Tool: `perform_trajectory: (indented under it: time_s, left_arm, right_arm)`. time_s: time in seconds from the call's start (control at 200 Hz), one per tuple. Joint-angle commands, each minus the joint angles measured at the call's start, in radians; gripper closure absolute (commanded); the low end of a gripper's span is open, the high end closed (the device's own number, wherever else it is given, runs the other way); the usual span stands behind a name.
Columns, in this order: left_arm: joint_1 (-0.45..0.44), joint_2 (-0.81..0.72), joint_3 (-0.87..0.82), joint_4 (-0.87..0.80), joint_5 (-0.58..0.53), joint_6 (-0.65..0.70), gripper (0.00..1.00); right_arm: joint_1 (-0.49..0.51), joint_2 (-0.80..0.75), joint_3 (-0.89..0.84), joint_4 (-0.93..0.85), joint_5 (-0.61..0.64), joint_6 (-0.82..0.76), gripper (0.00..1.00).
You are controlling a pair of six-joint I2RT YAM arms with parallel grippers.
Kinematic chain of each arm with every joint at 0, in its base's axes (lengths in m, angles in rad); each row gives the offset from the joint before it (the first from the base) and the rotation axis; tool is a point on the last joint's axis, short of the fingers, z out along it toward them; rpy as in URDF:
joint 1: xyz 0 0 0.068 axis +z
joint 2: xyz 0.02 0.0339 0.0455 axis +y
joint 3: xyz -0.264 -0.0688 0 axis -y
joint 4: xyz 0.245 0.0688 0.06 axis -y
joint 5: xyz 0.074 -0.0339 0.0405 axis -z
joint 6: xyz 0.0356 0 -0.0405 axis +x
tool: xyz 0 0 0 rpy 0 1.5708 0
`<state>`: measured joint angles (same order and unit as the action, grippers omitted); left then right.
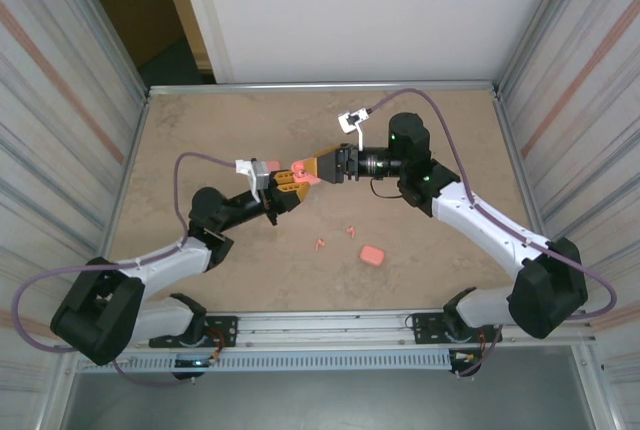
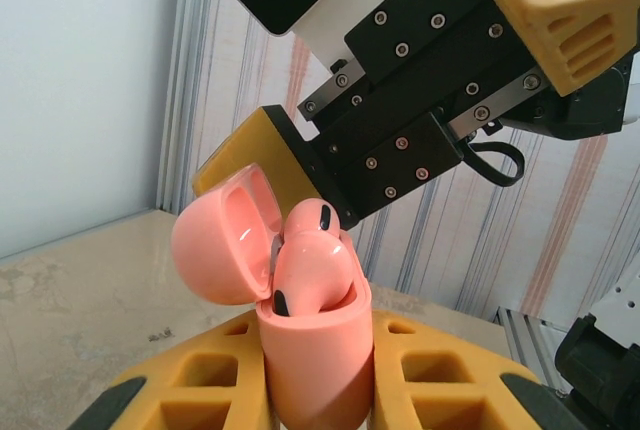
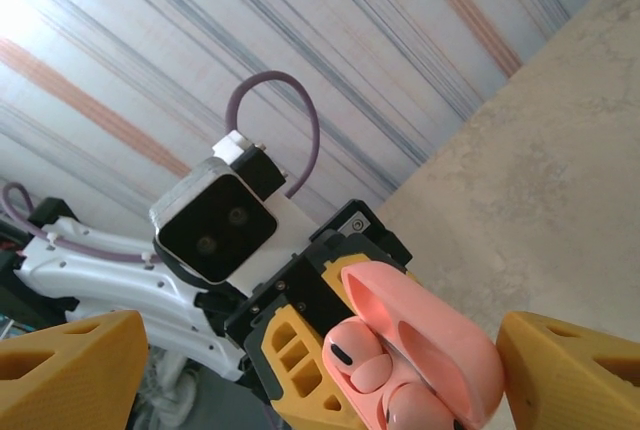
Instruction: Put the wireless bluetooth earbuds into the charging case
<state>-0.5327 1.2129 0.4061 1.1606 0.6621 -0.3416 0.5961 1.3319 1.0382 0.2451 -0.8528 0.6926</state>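
Over the middle of the beige marbled table [image 1: 200, 140], between striped side panels [image 1: 60, 100], the left hand [image 1: 288, 181] clamps an open salmon-pink charging case [image 2: 315, 360] holding tiny pink plastic earbuds [image 2: 312, 255]. The right hand [image 1: 316, 169] straddles the case, fingers spread.

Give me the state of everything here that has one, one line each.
Charging case: lid open, held up.
Seated earbuds: two, tops showing.
Left gripper: shut on the charging case.
Right gripper: open, straddling the case.
Loose earbuds: on the table.
Second case: on the table, apparently closed.
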Motion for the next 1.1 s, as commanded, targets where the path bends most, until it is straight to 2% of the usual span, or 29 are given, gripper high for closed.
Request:
perform_trajectory:
  time_s: [0.0, 0.351, 0.902, 1.097]
  left_arm:
    - [-0.007, 0.008, 0.027, 0.025, 0.001, -0.002, 1.00]
    - [-0.007, 0.008, 0.031, -0.002, -0.015, 0.004, 1.00]
    - [-0.006, -0.002, 0.025, -0.043, -0.037, 0.019, 1.00]
    - [-0.006, -0.021, 0.026, -0.125, -0.079, 0.029, 1.00]
  right_arm:
    - [0.009, 0.007, 0.040, 0.020, -0.048, -0.031, 0.14]
    - [0.010, -0.005, 0.066, -0.014, -0.058, -0.077, 0.25]
    - [-0.005, -0.065, 0.057, -0.111, 0.009, -0.158, 0.25]
    - [-0.032, -0.113, 0.026, -0.163, 0.090, -0.179, 0.25]
